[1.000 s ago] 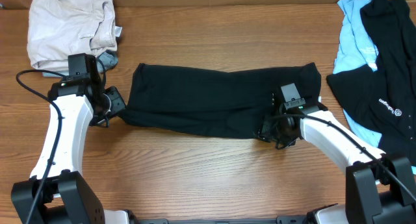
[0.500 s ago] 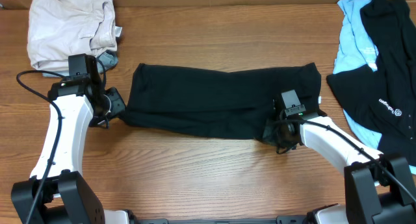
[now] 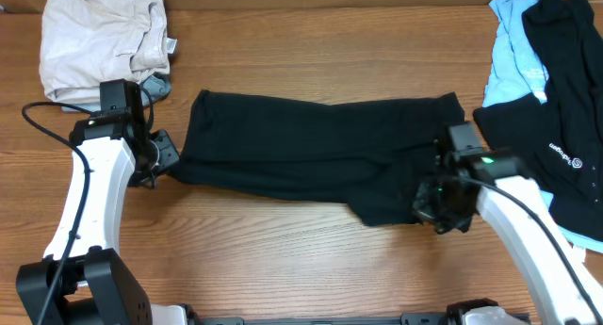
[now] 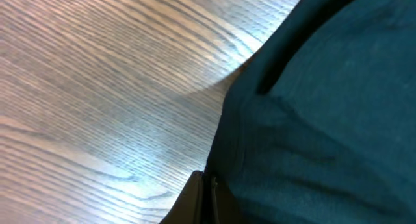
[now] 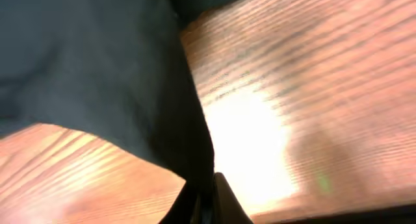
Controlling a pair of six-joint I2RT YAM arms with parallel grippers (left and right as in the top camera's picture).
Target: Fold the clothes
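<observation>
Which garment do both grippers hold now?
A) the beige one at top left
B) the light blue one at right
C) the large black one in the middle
C: the left gripper pinches the large black garment at its left end, the right gripper at its lower right corner.

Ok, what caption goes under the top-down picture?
Left gripper and right gripper pinch opposite ends of the black garment on the table.

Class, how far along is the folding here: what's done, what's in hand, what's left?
Done, apparently: black garment lies as one long band. In hand: left gripper and right gripper are shut on its opposite ends. Left: its crosswise folds, plus the light blue garment and logo garment heaped at right.
</observation>
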